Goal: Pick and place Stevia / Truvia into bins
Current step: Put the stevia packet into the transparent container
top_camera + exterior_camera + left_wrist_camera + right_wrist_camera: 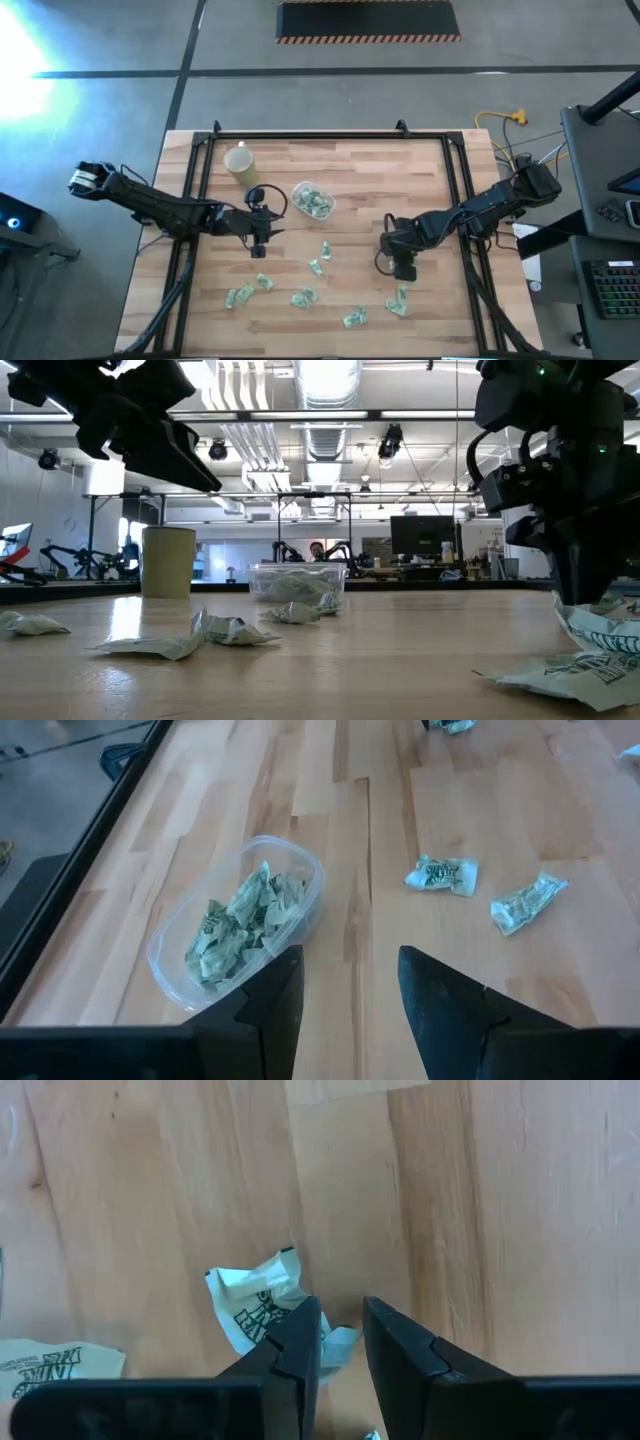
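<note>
Several pale green-and-white sachets [303, 297] lie scattered flat on the wooden table. More sachets fill the clear tub [312, 200], which also shows in the left wrist view [240, 920]. My left gripper [258, 245] hovers open just left of the tub, touching nothing [350, 980]. My right gripper [405, 270] is down at the table over a crumpled sachet [255, 1305], its fingers slightly apart [342, 1325]. One corner of that sachet [340, 1342] lies between the fingers. My right gripper comes from above, pointing down, at the crumpled sachet lying on the table. One finger [295, 1345] covers the sachet's edge and its corner [340, 1342] sits in the gap. Whether the fingers touch the paper, I cannot tell.
A pale yellow cup [240, 160] stands left of the tub toward the far edge. Two sachets [318, 250] lie between the grippers and another [50, 1365] lies close to the right gripper. A black frame [300, 135] borders the table's far and side edges.
</note>
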`<state>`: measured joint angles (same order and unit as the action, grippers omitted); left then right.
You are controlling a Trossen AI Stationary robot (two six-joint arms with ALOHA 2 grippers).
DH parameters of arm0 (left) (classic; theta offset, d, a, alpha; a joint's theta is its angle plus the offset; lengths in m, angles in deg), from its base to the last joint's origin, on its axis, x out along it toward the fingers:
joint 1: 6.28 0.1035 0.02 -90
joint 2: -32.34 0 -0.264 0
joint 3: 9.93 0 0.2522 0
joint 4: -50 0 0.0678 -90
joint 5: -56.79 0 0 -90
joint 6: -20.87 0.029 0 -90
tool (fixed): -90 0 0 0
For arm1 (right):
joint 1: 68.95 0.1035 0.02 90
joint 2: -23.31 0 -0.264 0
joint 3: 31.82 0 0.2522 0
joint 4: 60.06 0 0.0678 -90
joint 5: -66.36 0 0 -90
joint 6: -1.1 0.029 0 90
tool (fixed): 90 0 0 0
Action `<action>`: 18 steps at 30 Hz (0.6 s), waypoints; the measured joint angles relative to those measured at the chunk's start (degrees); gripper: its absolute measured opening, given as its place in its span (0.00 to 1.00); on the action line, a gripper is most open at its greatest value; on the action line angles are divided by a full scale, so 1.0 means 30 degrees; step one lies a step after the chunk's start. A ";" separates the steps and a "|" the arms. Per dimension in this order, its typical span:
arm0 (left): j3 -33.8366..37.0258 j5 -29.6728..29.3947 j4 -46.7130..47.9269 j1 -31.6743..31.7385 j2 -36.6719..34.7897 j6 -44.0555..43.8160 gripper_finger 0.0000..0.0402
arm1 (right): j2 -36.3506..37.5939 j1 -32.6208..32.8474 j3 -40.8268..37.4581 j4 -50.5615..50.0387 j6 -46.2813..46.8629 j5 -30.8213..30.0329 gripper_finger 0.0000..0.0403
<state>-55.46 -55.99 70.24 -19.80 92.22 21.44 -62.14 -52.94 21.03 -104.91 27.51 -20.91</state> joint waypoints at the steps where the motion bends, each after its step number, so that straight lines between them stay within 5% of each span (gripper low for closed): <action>1: 0.0000 0.0000 -0.0007 0.0000 0.0000 0.0007 0.37 | 0.0000 0.0000 0.0004 -0.0004 0.0002 0.0004 0.17; 18: -0.0007 0.0000 0.0003 -0.0004 0.0000 0.0044 0.37 | 0.2469 0.0538 0.0619 -0.0146 -0.0939 0.1056 0.16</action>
<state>-55.48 -55.99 70.25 -19.81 92.22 21.58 -54.73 -51.33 22.89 -105.35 24.69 -17.75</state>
